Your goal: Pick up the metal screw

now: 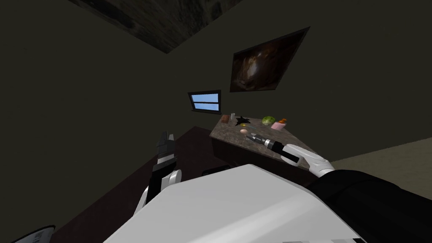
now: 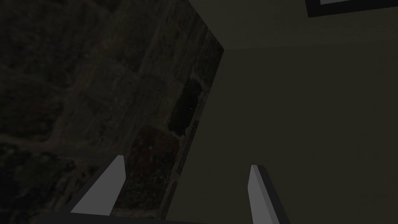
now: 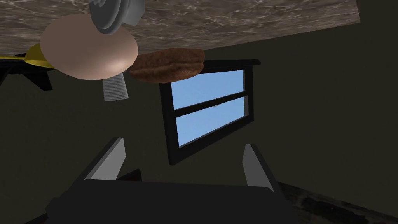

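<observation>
A grey metal screw (image 3: 112,13) with a round flanged head lies on the marbled table (image 3: 252,19), just ahead of my right gripper (image 3: 182,161). That gripper is open and empty, short of the screw. A beige egg-shaped thing (image 3: 89,46) sits right behind the screw. In the head view my right gripper (image 1: 254,137) reaches over the table's (image 1: 228,135) near edge, beside the egg-shaped thing (image 1: 243,131). My left gripper (image 1: 166,139) is raised left of the table, fingers (image 2: 107,186) apart, nothing between them.
Behind the egg stand a ribbed grey cylinder (image 3: 115,88), a brown lump (image 3: 167,64) and a yellow thing (image 3: 37,58). Farther back on the table are a black spiky object (image 1: 242,120), a green ball (image 1: 268,120) and a pink block (image 1: 278,125). A window (image 1: 205,101) is in the wall behind.
</observation>
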